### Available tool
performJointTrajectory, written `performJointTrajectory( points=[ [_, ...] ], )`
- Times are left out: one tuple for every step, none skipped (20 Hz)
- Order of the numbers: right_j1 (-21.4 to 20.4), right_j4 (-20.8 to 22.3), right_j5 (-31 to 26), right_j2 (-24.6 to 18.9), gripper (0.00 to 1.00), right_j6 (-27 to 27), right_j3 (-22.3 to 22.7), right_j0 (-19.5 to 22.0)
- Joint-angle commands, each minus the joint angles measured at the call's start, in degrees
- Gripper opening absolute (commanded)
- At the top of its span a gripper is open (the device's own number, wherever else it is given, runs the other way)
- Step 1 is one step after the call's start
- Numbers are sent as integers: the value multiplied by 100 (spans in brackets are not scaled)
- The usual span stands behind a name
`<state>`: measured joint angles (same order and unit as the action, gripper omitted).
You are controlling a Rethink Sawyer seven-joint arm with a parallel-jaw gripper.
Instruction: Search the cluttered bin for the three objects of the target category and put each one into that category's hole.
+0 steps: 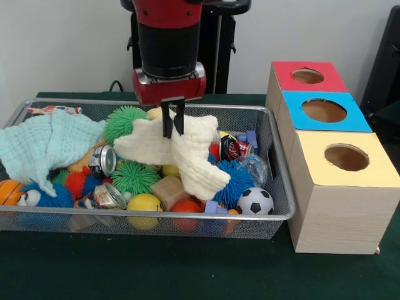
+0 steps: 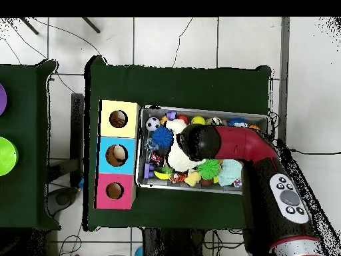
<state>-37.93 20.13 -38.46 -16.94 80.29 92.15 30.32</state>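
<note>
While the arm (image 1: pixel 169 44) reaches down from twelve o'clock in the front view, its gripper (image 1: pixel 173 125) stands over the middle of the bin (image 1: pixel 278 181) with both black fingers drawn nearly together, pinching a fold of the cream cloth (image 1: pixel 181 153). That cloth hangs from the fingers and drapes toward five o'clock over a blue spiky ball (image 1: pixel 236 181). At nine o'clock the mint cloth (image 1: pixel 44 144) lies against the bin's rim. One knotted cloth piece (image 1: pixel 53 110), white with coloured patches, rests at the ten o'clock corner, touching the rim; no other such piece can be made out here. A soccer ball (image 1: pixel 255 201) sits at the five o'clock corner, just inside the wire wall. At three o'clock, close beside the bin, stands the wooden box (image 1: pixel 337 206) with red, blue and yellow tops, each with a round hole; green tablecloth (image 1: pixel 187 269) lies bare along six o'clock.

From overhead, the arm (image 2: pixel 260 167) enters from five o'clock and covers much of the bin (image 2: pixel 206 111). The cream cloth (image 2: pixel 178 159) shows beside the arm's end; the fingers themselves are hidden. The box (image 2: pixel 116 155) lies at nine o'clock, just beside the bin's short side.
</note>
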Motion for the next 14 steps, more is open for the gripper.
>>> performJointTrajectory(
  points=[
    [-400, 47, 211, -585, 0, -321, 652, 227],
    [-443, 76, 172, -569, 0, -339, 664, 245],
    [-486, 104, 133, -552, 0, -358, 676, 264],
    [-557, 126, 45, -525, 0, -400, 676, 277],
    [-639, 119, -86, -498, 0, -436, 667, 292],
    [-695, 132, -184, -475, 0, -488, 657, 312],
    [-724, 188, -268, -420, 0, -530, 637, 305],
    [-758, 259, -350, -374, 0, -617, 640, 325],
    [-792, 329, -432, -327, 0, -704, 643, 345],
    [-798, 425, -578, -256, 0, -822, 593, 375],
    [-805, 520, -724, -184, 0, -939, 542, 404],
    [-787, 633, -895, -112, 0, -1087, 475, 459],
    [-783, 721, -999, -96, 0, -1276, 426, 571],
    [-792, 807, -1127, -99, 0, -1490, 364, 685]
  ],
)
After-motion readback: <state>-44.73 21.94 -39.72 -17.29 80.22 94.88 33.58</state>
